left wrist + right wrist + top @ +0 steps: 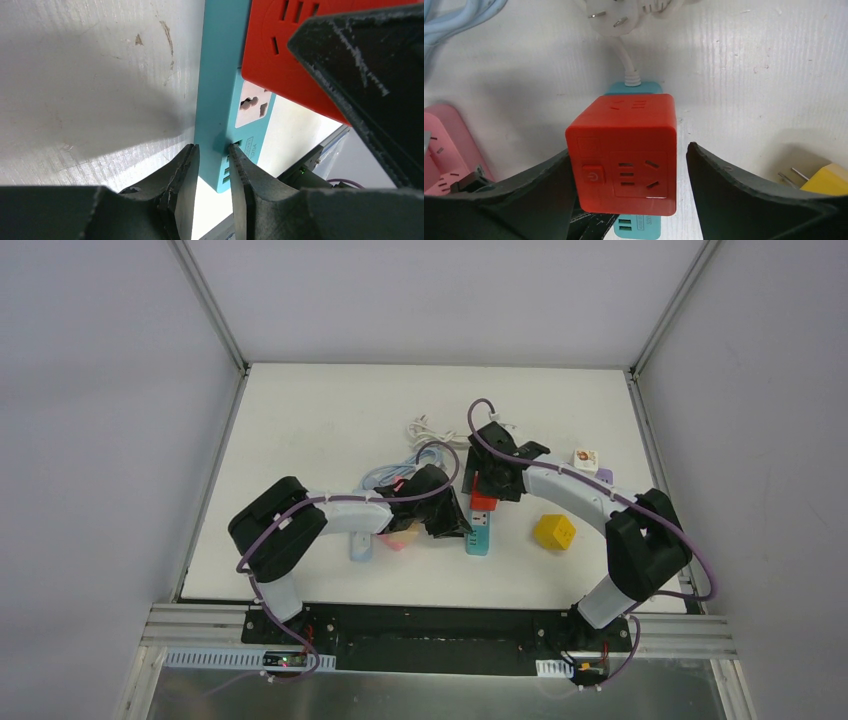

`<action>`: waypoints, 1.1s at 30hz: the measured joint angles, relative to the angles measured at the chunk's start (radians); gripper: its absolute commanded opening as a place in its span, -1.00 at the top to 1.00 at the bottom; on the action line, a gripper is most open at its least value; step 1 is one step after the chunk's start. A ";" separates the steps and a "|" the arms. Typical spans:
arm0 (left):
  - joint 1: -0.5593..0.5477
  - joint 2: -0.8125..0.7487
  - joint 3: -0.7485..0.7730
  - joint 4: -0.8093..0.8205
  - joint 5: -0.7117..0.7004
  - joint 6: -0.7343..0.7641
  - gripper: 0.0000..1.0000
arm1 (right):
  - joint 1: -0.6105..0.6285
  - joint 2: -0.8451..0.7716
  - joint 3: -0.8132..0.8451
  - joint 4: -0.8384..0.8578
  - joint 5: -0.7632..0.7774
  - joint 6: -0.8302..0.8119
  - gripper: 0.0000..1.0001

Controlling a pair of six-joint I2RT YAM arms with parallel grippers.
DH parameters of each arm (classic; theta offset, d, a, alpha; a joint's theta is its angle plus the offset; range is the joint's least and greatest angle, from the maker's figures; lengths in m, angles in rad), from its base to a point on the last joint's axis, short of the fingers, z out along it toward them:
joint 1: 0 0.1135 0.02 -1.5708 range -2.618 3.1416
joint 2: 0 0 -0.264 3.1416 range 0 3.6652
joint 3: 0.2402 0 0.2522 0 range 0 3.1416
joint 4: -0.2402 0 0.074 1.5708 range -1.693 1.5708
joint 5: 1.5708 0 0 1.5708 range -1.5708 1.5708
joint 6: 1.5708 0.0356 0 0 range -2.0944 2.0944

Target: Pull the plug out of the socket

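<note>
A red cube plug [483,502] sits plugged into a teal socket strip [479,533] lying mid-table. In the left wrist view, my left gripper [212,155] is part open at the near end of the teal strip [215,100], with the red cube [280,55] just beyond. In the right wrist view, my right gripper [629,170] straddles the red cube [624,150] from above. Its left finger [539,185] touches the cube's side. Its right finger [724,185] stands apart with a visible gap. The teal strip [636,227] shows under the cube.
A pink strip [400,538] and a light blue strip [360,545] lie left of the teal one under my left arm. A yellow cube [553,531] sits to the right, a white cable and plug [430,430] behind, and a small white cube [585,457] at the far right.
</note>
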 measured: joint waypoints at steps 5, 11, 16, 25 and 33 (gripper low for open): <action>0.000 0.000 0.010 -0.019 0.000 0.000 0.23 | -0.010 0.000 0.000 0.018 -0.071 -0.089 0.28; 0.000 0.002 0.010 -0.024 0.004 0.007 0.02 | -0.014 0.000 0.000 0.020 -0.092 -0.103 1.00; 0.000 0.028 0.035 -0.019 0.027 0.018 0.39 | -0.014 0.000 0.003 0.017 -0.097 -0.087 1.00; -0.007 0.036 0.053 -0.042 0.028 0.019 0.68 | -0.044 0.009 0.050 -0.057 -0.148 -0.084 1.00; -0.008 0.036 0.048 -0.049 0.027 -0.003 0.72 | 0.002 0.010 0.050 -0.052 -0.094 -0.085 1.00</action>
